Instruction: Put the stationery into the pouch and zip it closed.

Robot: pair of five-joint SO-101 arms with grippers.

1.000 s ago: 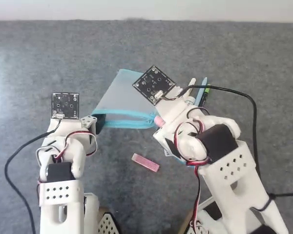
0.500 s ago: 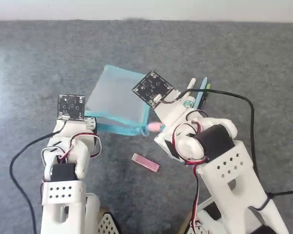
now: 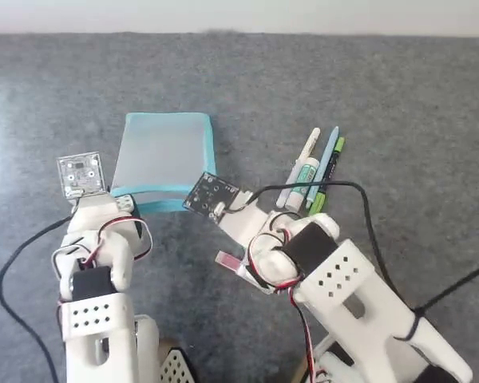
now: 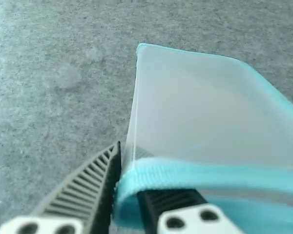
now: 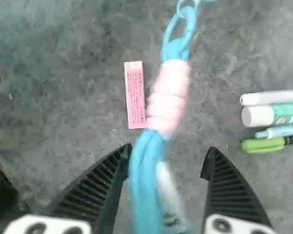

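Counts: 2 tools, 1 pouch, 4 pens, 1 eraser, 1 zip cord.

Left tool (image 4: 129,175): clamped shut on the teal-edged bottom corner of the pouch (image 4: 200,117), one finger on each side of the band. From above, the pouch (image 3: 164,155) is held with its near edge up off the grey tabletop (image 3: 399,96) and runs out from this tool toward 1 o'clock, with the teal band along its near edge.

Right tool (image 5: 167,155): jaws about half open, gripping nothing. The teal zip cord (image 5: 145,161), with a pink ribbed bead on it, runs through the gap close to one finger. Can't tell whether it touches that finger.

From above, the right arm's wrist sits just past the pouch's near right corner, so the pouch is at about 11 o'clock from it.

Eraser (image 3: 227,258): pink and flat, at about 6 o'clock from that wrist, partly under the arm. In the right wrist view the eraser (image 5: 135,95) lies just beside the bead, apart from it.

Pens (image 3: 311,171): four lying side by side, touching or nearly so, at about 2 o'clock from the right wrist. One is white, one white and green, one light blue, one green. All four are outside the pouch, well apart from it.
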